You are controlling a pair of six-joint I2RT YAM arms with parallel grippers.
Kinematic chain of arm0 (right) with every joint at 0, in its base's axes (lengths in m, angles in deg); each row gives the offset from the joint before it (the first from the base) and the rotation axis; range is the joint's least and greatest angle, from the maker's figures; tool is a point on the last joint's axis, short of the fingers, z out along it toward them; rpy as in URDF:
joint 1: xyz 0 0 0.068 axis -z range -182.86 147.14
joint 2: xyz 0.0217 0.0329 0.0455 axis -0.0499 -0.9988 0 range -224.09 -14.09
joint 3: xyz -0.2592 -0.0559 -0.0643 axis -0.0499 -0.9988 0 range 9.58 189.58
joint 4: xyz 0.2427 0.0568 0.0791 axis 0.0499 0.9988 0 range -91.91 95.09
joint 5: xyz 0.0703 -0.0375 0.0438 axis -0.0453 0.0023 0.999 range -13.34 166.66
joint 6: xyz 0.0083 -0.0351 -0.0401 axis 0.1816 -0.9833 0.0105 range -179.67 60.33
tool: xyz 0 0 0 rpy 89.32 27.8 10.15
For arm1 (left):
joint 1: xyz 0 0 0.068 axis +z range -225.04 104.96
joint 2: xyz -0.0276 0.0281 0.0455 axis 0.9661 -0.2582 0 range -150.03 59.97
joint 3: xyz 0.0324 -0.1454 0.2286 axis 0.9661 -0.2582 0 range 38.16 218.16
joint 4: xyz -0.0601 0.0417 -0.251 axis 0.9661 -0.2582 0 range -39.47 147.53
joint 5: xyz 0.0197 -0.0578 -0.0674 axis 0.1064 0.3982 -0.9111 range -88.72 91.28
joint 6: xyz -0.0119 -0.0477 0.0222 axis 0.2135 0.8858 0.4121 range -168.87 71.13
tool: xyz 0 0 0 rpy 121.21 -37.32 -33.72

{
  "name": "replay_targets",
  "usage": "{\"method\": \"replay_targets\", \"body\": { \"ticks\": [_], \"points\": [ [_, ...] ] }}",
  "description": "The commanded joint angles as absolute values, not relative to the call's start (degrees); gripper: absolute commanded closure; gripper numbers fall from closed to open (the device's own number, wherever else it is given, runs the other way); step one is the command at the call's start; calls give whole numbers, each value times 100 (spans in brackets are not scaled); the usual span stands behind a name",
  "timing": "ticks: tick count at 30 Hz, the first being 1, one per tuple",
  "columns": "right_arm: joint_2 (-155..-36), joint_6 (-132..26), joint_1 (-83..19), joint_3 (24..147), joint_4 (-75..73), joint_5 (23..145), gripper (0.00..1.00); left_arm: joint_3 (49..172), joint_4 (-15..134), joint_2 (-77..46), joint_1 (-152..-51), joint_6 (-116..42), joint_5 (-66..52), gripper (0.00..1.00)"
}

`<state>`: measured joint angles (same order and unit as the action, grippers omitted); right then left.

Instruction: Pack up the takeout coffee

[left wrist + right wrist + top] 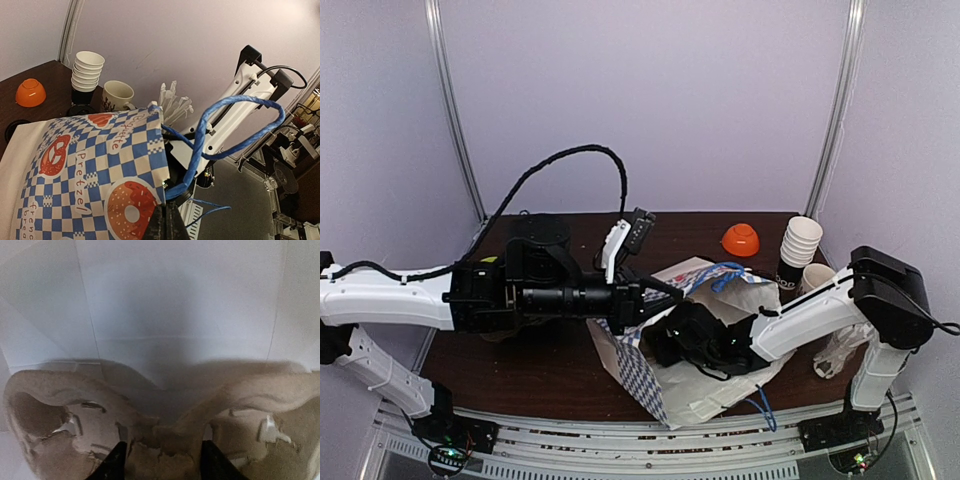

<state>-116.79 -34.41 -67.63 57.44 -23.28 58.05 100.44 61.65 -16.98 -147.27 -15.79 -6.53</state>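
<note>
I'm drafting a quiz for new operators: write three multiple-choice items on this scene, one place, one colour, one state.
1. The right gripper is: A inside the paper bag; B behind it; C parked at its base.
2. The bag's rope handle is: A red; B blue; C black.
3. The left gripper is: A wide open; B shut on the bag's rim; C out of view.
Answers: A, its camera sees white bag walls and a pulp cup carrier; B, blue cord in the left wrist view; B, its jaws meet on the checked edge.
</note>
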Motion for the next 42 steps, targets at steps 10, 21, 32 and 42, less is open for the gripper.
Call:
{"method": "replay_targets", "body": {
  "ticks": [10, 21, 32, 42],
  "points": [
    [-11455, -3521, -6720, 5530, -2802, 5697, 89, 10046, 6474, -1550, -14753, -1574, -653, 100],
    [-10589, -3793, -6739, 4577, -4132, 5800, 91, 10055, 6126, -1574, -14755, -1460, 230, 100],
    [-10877, -3847, -6731, 5202, -3274, 5485, 91, 10108, 6317, -1708, -14755, -1291, -74, 100],
    [-11244, -3836, -6672, 5418, -3630, 5745, 90, 9854, 6981, -1683, -14755, -970, -358, 100]
  ]
}}
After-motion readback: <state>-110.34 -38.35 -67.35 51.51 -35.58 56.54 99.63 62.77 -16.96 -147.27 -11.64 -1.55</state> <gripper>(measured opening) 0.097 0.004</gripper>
